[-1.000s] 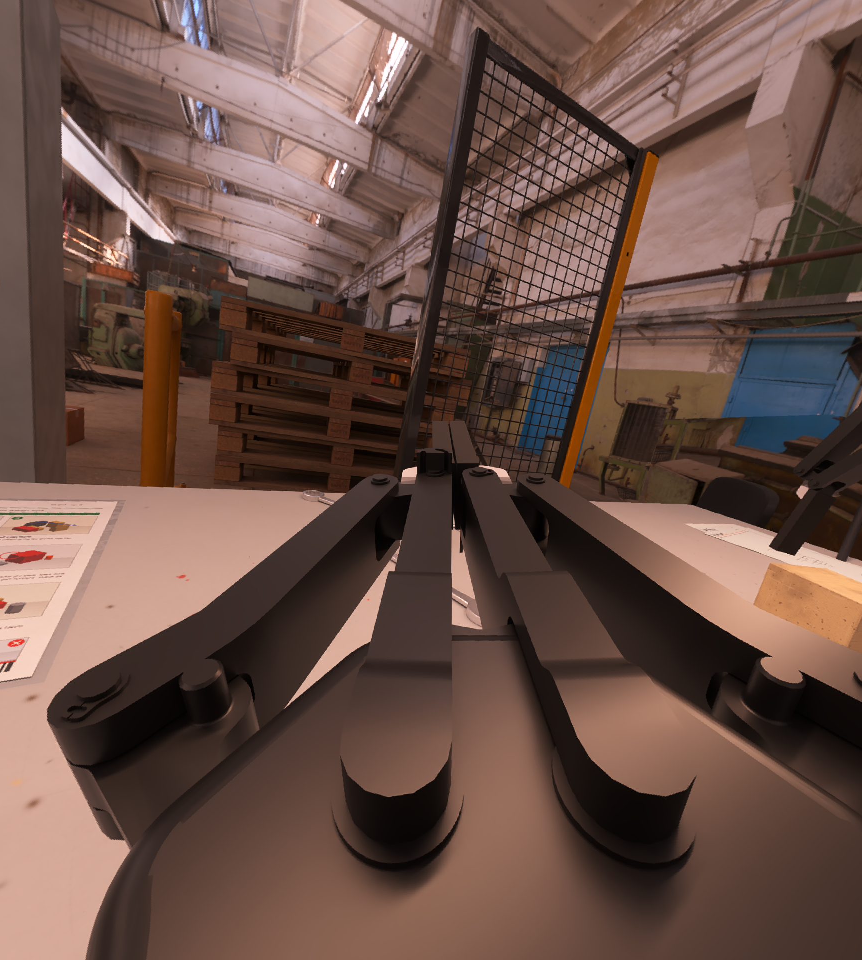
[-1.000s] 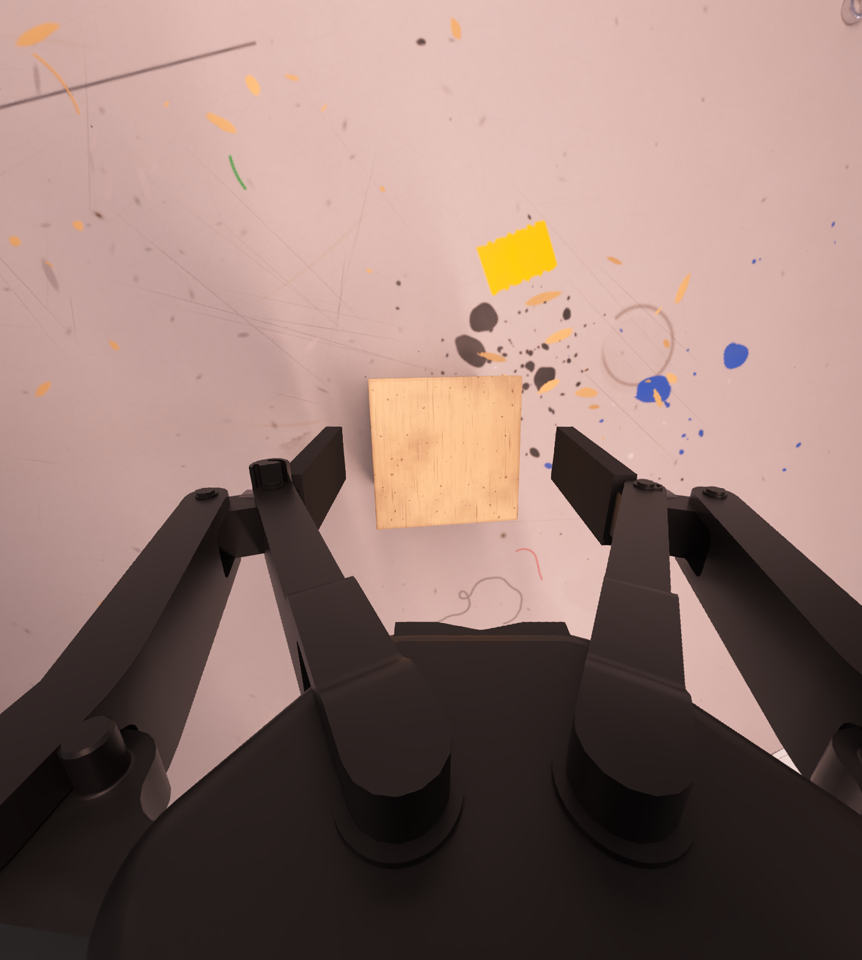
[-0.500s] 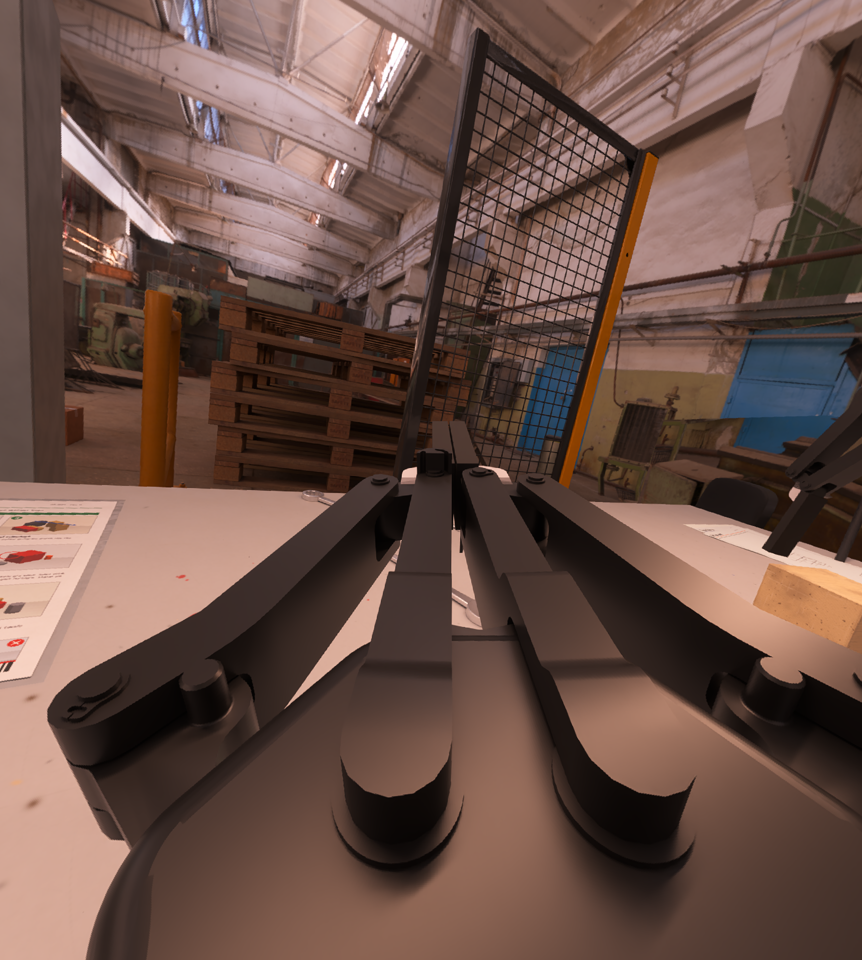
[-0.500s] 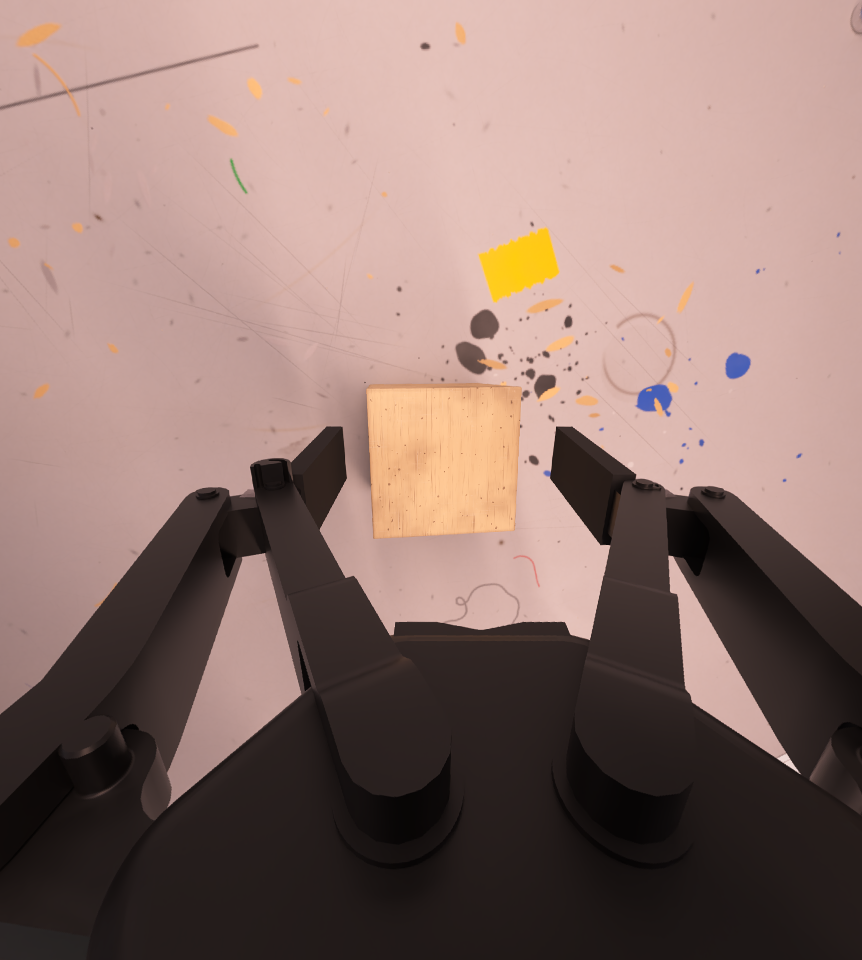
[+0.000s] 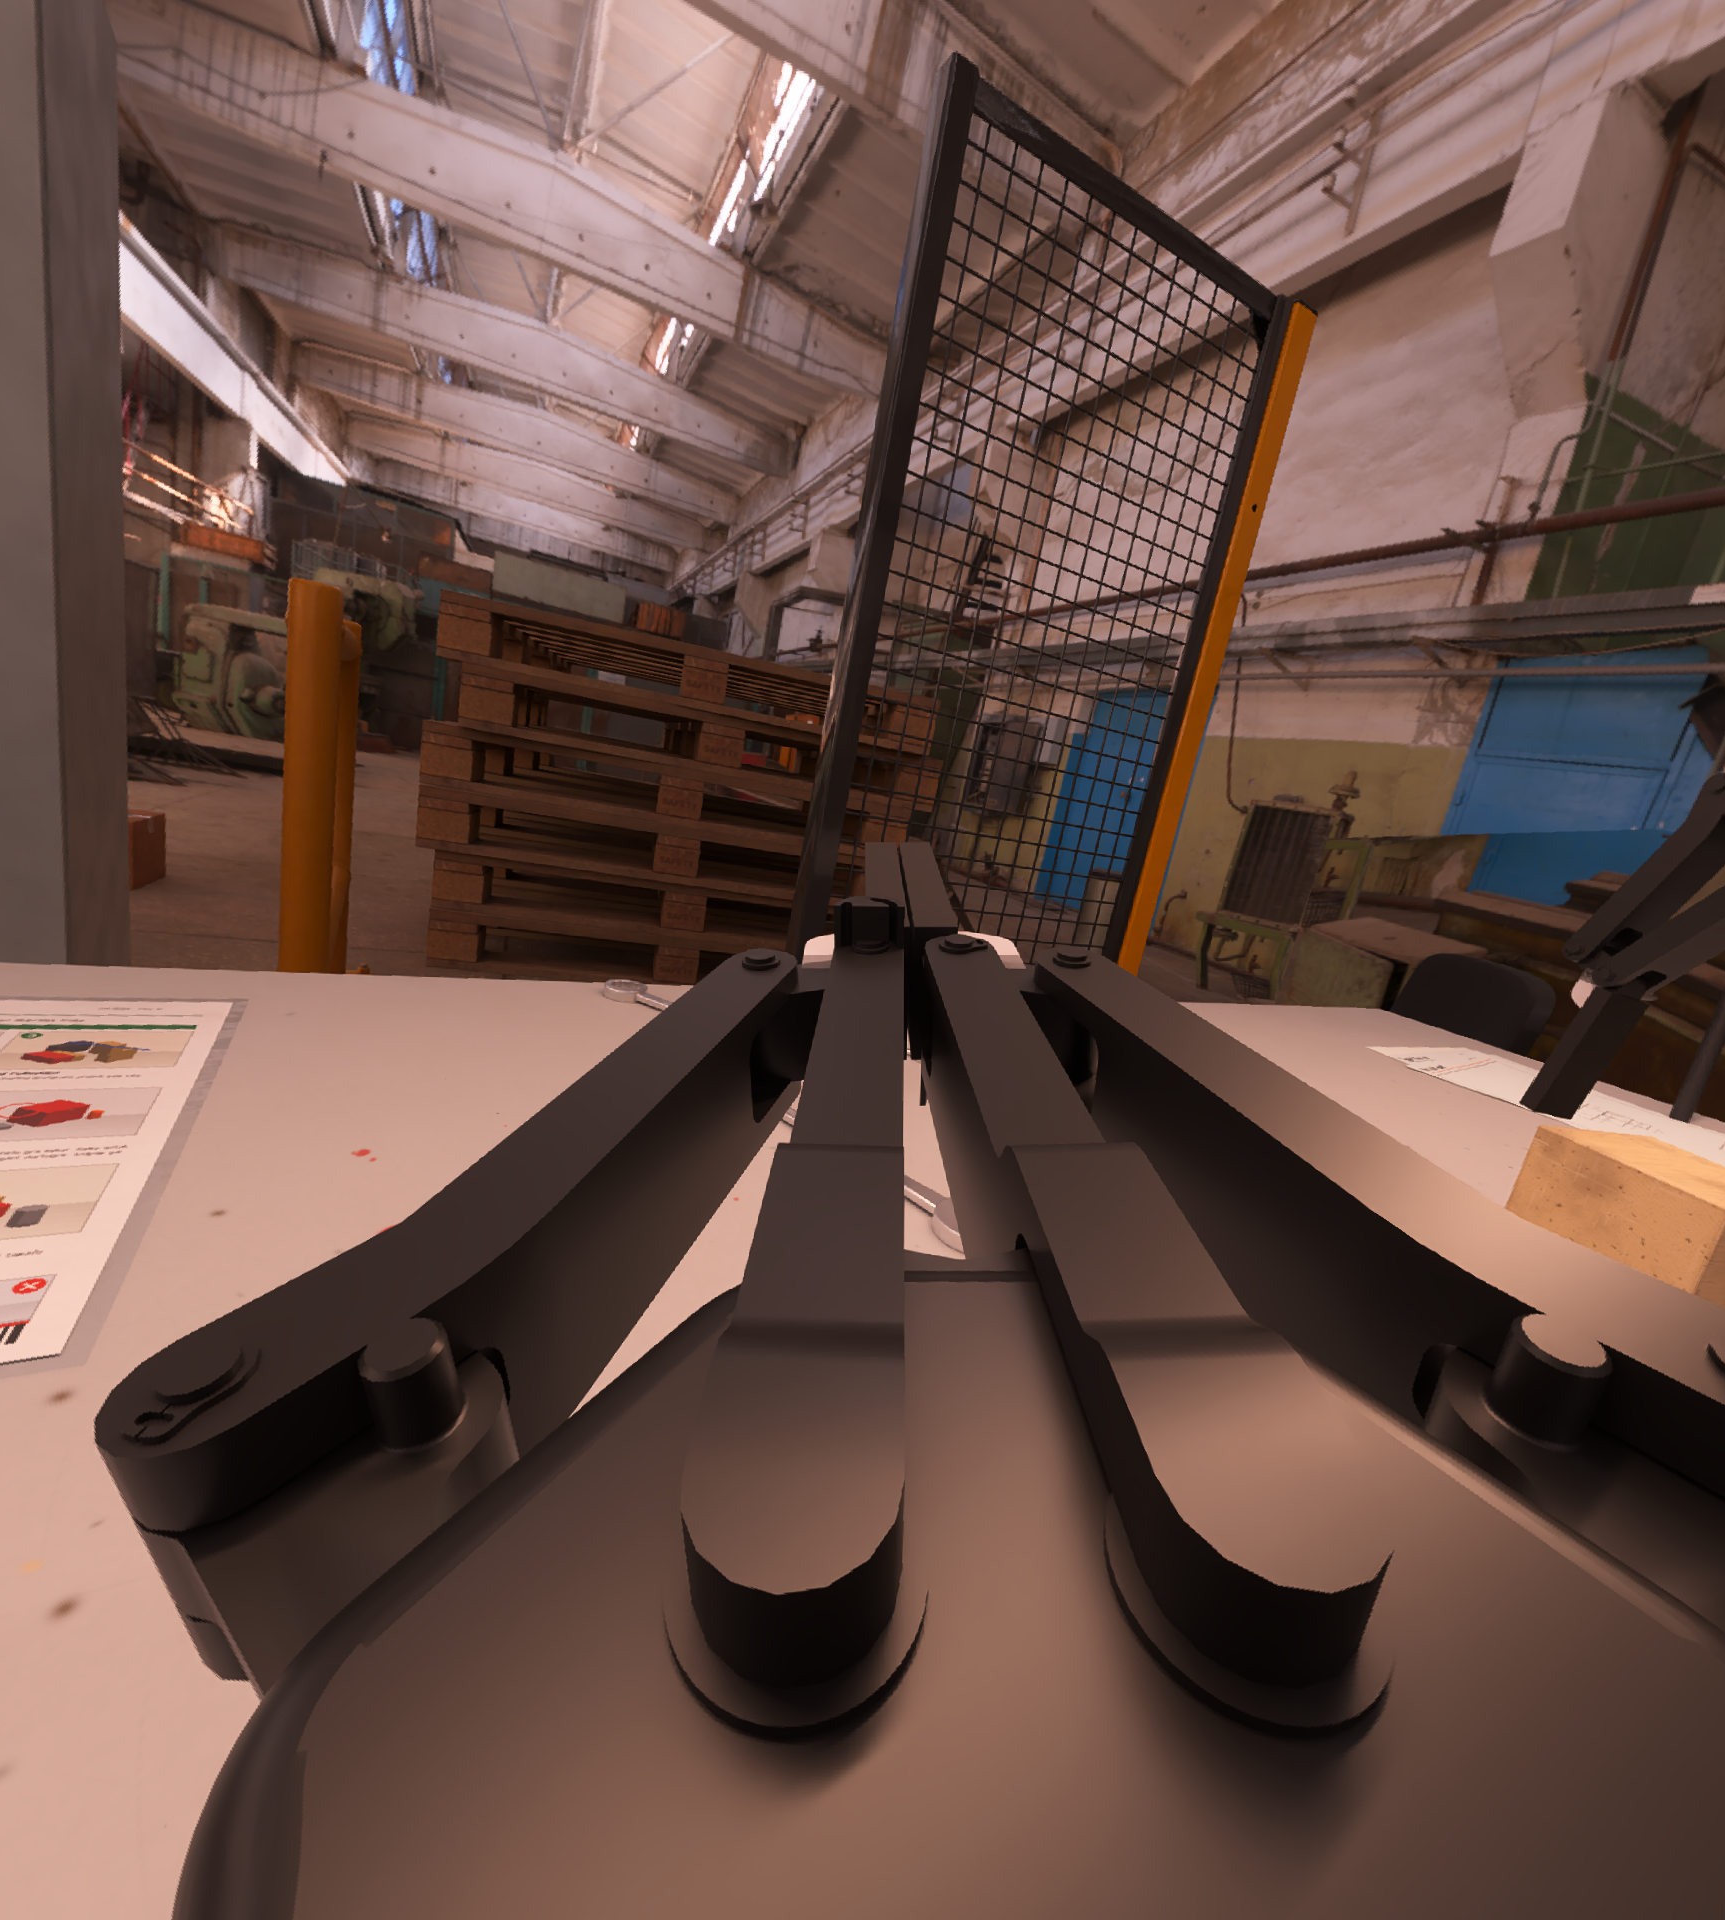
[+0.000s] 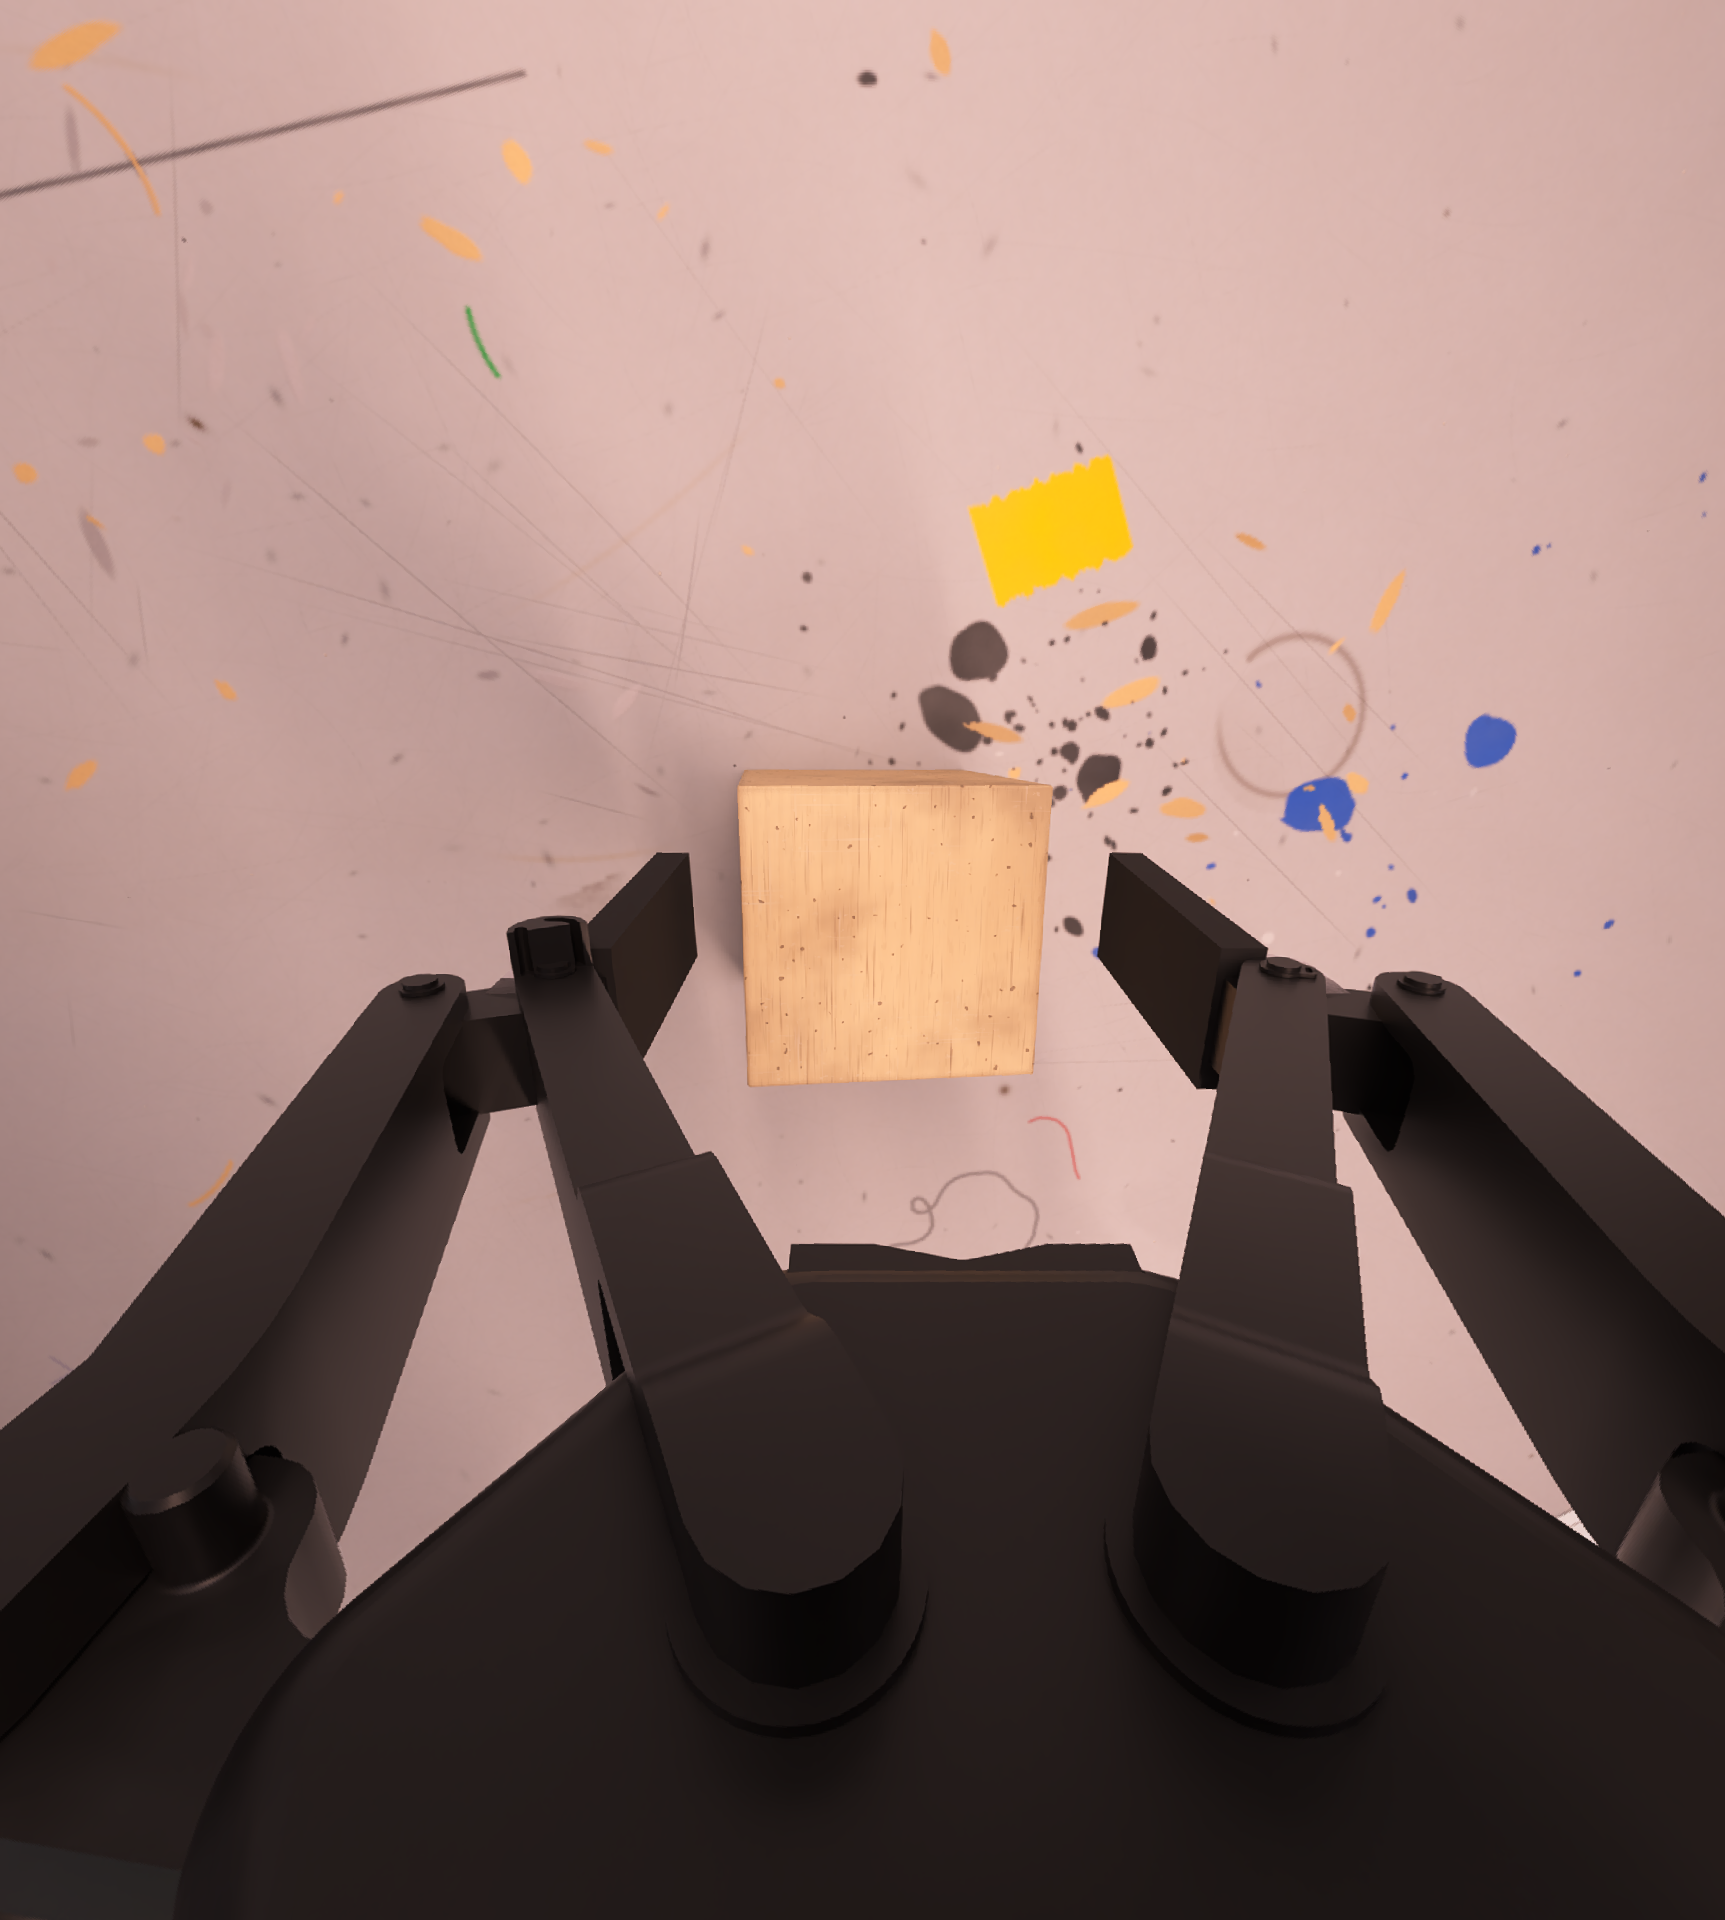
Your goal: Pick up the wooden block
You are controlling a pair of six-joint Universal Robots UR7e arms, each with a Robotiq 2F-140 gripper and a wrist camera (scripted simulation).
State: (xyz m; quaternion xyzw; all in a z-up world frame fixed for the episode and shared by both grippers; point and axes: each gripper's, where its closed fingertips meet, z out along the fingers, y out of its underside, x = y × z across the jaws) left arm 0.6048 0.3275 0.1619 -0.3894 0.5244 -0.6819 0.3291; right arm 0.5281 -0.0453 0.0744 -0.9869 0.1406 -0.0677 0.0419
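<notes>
Hanging above the table [image 6: 422, 727], the right gripper [image 6: 896, 961] is seen with its jaws spread wide and nothing held between them. The wooden block [image 6: 889, 930] is framed in the gap between the two pads, a narrow strip of table being left visible on either side, so neither pad is touching it. The block is seen to rest on the table; from the left wrist view the right gripper's fingers [image 5: 1606, 1029] are placed above and just behind the wooden block [image 5: 1658, 1216], not yet down along its sides.

The left gripper [image 5: 902, 883] is kept apart from the work, its jaws pressed fully together on nothing, and the block lies well off to the right of them.

As for progress, only the alignment is judged to be done: the jaws are centred over the block and squared to its faces. The descent around it, the closing and the lift are all judged to be left. A printed sheet [image 5: 27, 1164] is seen to the left of the closed jaws, clear of the task.
</notes>
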